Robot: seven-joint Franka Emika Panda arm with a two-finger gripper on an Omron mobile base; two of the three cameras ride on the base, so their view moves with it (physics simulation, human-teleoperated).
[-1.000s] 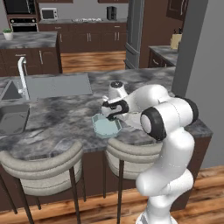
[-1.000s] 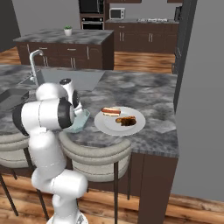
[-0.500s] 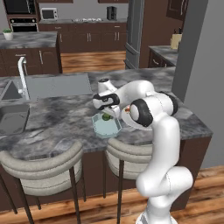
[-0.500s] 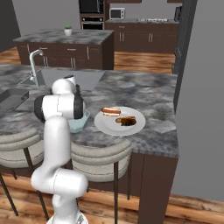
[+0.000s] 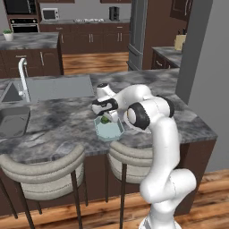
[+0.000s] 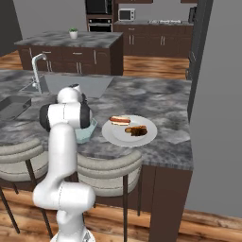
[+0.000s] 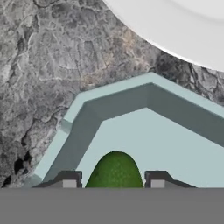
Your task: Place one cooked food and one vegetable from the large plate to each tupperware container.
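While the green vegetable [image 7: 115, 169] hangs between the gripper's [image 7: 113, 180] fingertips over the blue-green tub [image 7: 109, 98], the drop-off step looks to be in hand.

The gripper grips the lump just above the tub floor, beside the plate [image 6: 147, 137] where sausage bun [image 6: 120, 120] and brown pieces [image 6: 136, 130] lie; next, I judge, open the fingers and lift clear.

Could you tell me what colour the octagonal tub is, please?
Pale blue-green; the octagonal tub shows best in the hand view.
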